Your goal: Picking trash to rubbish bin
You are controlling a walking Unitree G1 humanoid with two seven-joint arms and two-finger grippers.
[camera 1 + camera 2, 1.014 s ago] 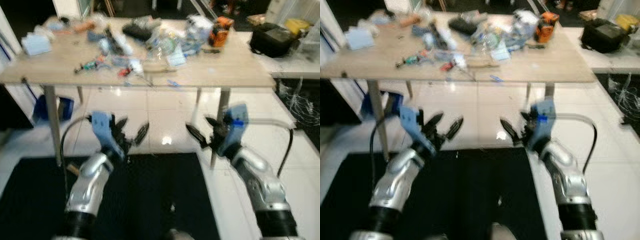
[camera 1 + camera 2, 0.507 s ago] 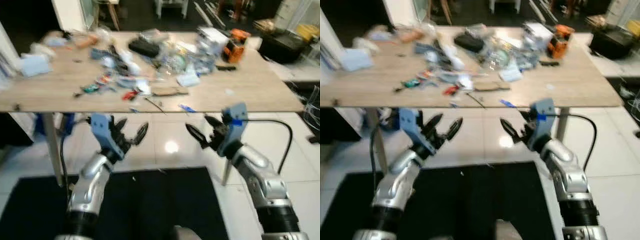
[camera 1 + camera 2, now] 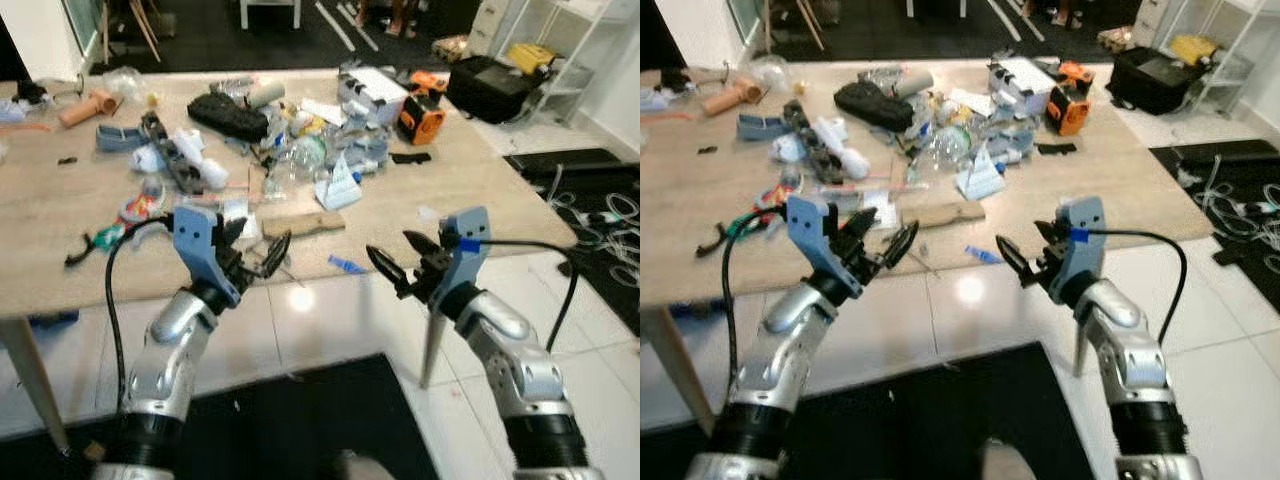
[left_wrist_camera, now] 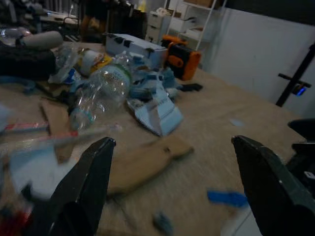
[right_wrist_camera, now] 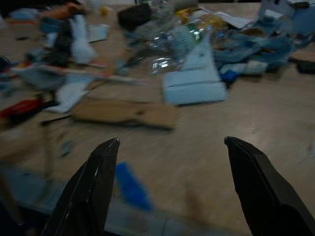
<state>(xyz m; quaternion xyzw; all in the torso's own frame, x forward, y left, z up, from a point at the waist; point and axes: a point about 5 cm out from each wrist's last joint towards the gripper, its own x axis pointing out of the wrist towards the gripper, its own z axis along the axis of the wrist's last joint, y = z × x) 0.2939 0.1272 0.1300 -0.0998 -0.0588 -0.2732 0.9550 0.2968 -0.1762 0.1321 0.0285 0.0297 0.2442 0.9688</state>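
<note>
A wooden table (image 3: 480,190) is strewn with litter: a crushed clear plastic bottle (image 3: 305,155), a folded white carton (image 3: 337,188), a flat strip of cardboard (image 3: 303,224) and a small blue scrap (image 3: 345,265) near the front edge. My left gripper (image 3: 258,243) is open and empty, hovering over the front edge just short of the cardboard. My right gripper (image 3: 392,250) is open and empty too, level with the edge beside the blue scrap. The left wrist view shows the bottle (image 4: 98,91) and cardboard (image 4: 142,162); the right wrist view shows the carton (image 5: 197,83) and cardboard (image 5: 125,112).
Farther back lie a black pouch (image 3: 230,115), a white box (image 3: 372,92) and an orange tool (image 3: 417,118). Small tools and cables clutter the table's left. A black bag (image 3: 490,85) sits beyond the table's right, cables (image 3: 600,210) on the floor, a black mat (image 3: 300,420) underfoot.
The camera has come closer and higher, so the tabletop now spreads ahead of both grippers. Both arms keep their raised pose, fingers still open.
</note>
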